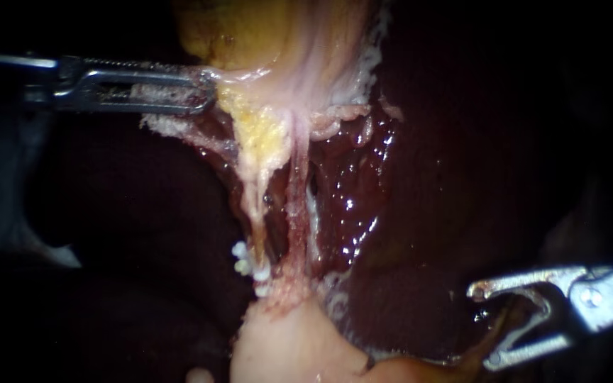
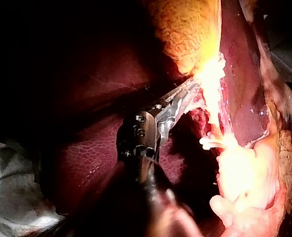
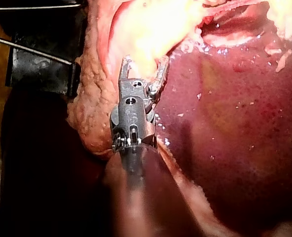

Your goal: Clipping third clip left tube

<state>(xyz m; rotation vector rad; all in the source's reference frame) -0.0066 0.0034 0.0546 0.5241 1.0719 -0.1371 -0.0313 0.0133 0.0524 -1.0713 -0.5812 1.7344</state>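
The left tube (image 1: pixel 255 202) is a pale yellow strand running down from the gallbladder (image 1: pixel 250 28). White clips (image 1: pixel 241 258) sit on its lower end. A reddish right tube (image 1: pixel 296 213) runs beside it. My left instrument (image 1: pixel 203 89) enters at the upper left, jaws shut on the gallbladder's lower edge, also shown in the left wrist view (image 2: pixel 188 96). My right instrument (image 1: pixel 486 325) waits at the lower right, far from both tubes, jaws open with nothing gripped. In the right wrist view its open jaws (image 3: pixel 143 66) point at pale tissue.
Dark, wet liver (image 1: pixel 363 177) lies behind and to the right of the tubes. A pale fatty lump (image 1: pixel 285 347) sits below the clips. A yellowish strip of tissue (image 1: pixel 420 369) lies under the right instrument's lower jaw.
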